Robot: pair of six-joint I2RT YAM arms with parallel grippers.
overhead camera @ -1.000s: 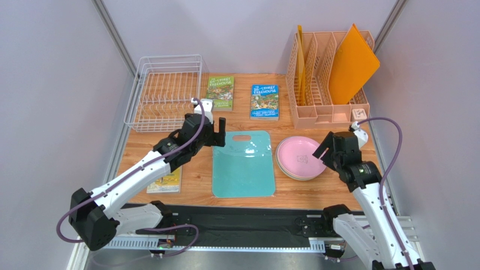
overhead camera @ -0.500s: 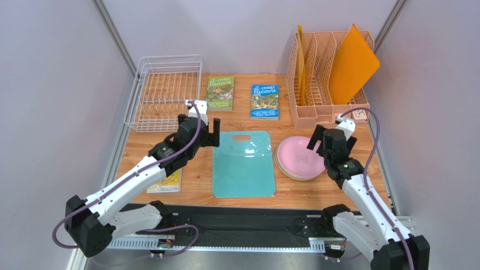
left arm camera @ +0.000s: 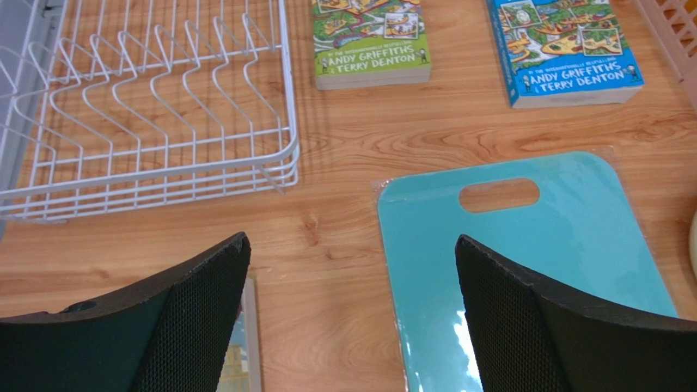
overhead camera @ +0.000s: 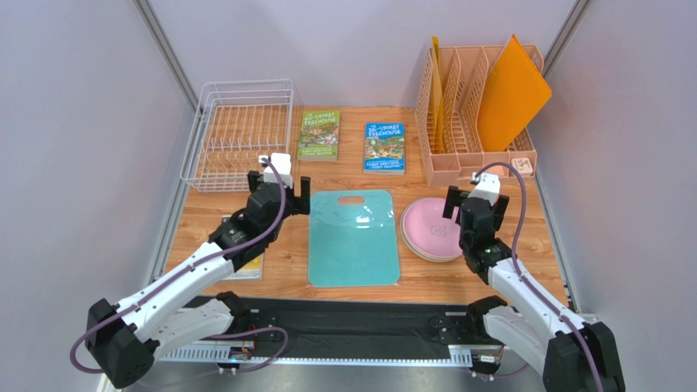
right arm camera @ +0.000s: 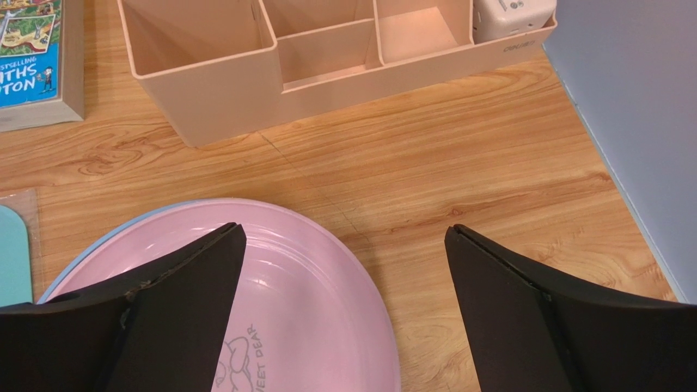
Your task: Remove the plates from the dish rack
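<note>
The plates lie in a stack at the table's right middle, the pink plate [overhead camera: 431, 229] [right arm camera: 311, 302] on top and a blue rim [right arm camera: 82, 253] showing under it. At the back left the white wire dish rack [overhead camera: 237, 135] [left arm camera: 155, 106] stands with nothing in its slots. My right gripper [overhead camera: 474, 204] [right arm camera: 344, 229] hangs open above the stack's right edge, one finger over the pink plate and the other over bare wood. My left gripper [overhead camera: 280, 196] [left arm camera: 350, 238] is open and holds nothing, just in front of the rack's near right corner, beside the teal board.
A teal cutting board [overhead camera: 353, 237] lies in the middle. Two books [overhead camera: 319, 135] [overhead camera: 384, 147] lie behind it, and another book [overhead camera: 245, 265] sits under my left arm. The peach file organizer [overhead camera: 458, 163] with an orange folder [overhead camera: 511, 90] stands at the back right, a small white cube [overhead camera: 522, 166] in its front right compartment.
My right gripper has opened wider and swung back, over the plate stack's right edge. My left gripper has drawn back to the left, away from the teal board.
</note>
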